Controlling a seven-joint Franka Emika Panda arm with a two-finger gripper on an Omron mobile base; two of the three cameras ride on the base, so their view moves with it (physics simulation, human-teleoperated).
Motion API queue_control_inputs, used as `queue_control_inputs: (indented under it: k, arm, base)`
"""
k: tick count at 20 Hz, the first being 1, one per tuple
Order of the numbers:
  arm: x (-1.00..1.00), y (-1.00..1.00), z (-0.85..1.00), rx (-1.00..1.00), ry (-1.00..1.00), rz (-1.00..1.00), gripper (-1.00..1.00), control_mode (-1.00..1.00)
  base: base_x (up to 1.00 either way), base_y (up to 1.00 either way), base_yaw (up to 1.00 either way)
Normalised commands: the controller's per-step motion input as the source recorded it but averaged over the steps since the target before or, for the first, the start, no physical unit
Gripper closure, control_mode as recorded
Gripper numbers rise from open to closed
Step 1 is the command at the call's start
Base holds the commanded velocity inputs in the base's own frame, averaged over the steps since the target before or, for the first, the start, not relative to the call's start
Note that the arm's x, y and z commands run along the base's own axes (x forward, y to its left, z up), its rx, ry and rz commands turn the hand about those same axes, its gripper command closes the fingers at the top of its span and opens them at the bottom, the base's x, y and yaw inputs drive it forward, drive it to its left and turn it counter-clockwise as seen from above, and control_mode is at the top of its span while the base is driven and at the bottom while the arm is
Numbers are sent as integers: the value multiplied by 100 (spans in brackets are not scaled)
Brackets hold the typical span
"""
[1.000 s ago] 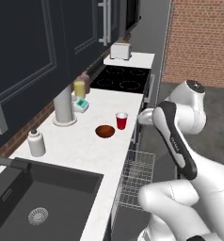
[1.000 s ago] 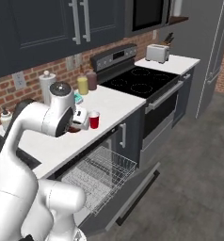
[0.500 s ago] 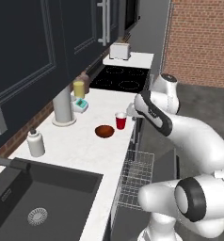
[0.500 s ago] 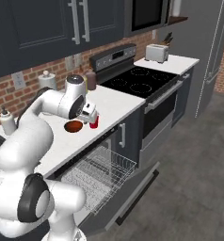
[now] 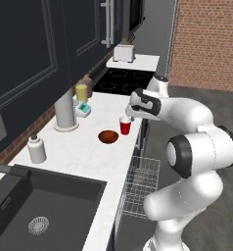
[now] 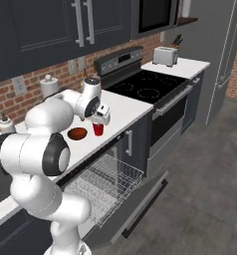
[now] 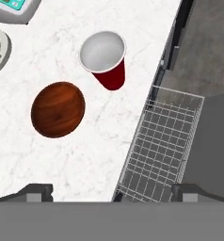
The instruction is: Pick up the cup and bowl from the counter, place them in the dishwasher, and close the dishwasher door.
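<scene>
gripper (image 5: 131, 113): fingers hidden behind the white hand in the left base view, centre of the frame.
dishwasher door (image 6: 140, 201): lower middle of the right base view, inner face mostly covered by the wire rack (image 6: 103, 182).
sink (image 5: 20, 206): cut off by the lower left edge of the left base view.
scale (image 7: 12, 8): cut off at the hand view's upper left corner.

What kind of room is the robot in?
It looks like a kitchen, a computer-drawn one. There is a black stove set into a long white counter, a sink at one end, and a dishwasher open with its wire rack pulled out.
</scene>
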Motion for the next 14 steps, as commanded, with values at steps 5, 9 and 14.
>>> queue_control_inputs:
  k: [5,9,14]
  arm:
    - [64,-11,-33,0,0,0,-100,-100]
    - [43,-20,-33,0,1,0,-100,-100]
    - [41,-24,-35,0,2,0,-100,-100]
  base:
    - [0,0,0]
    - [0,0,0]
    - [0,0,0]
